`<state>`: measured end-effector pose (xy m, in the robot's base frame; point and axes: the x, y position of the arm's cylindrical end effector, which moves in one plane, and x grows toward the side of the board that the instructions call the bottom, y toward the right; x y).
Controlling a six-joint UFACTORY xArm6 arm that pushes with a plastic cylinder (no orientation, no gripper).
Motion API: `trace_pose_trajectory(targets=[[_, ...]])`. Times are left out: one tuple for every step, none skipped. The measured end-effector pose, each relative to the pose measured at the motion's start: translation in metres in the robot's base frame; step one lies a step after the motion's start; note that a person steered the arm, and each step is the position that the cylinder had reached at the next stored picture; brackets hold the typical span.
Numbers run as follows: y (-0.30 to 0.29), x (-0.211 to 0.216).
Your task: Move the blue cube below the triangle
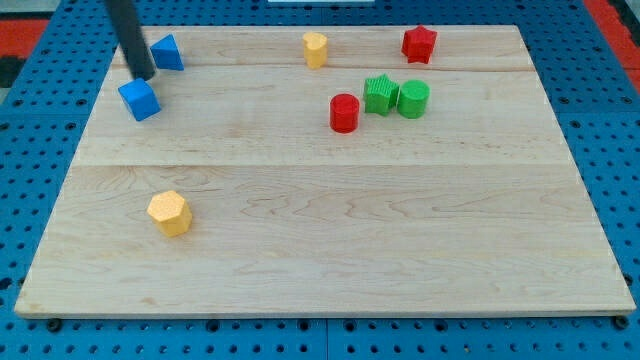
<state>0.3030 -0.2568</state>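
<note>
The blue cube (139, 99) lies near the board's upper left. The blue triangle (167, 52) lies just above it and a little to the right, close to the top edge. My tip (143, 76) stands between the two, touching or almost touching the cube's top edge and just left of the triangle's lower corner. The dark rod rises from it toward the view's top left.
A yellow block (315, 48) and a red star (419, 43) lie along the top. A red cylinder (344, 113), a green star (379, 94) and a green cylinder (413, 98) cluster right of centre. A yellow hexagon (170, 212) lies lower left. The wooden board (330, 250) rests on blue pegboard.
</note>
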Motion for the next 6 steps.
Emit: trace_pose_trajectory(targets=[[-0.021, 0.017], [0.028, 0.014], [0.061, 0.025], [0.084, 0.037], [0.087, 0.039], [0.087, 0.034]])
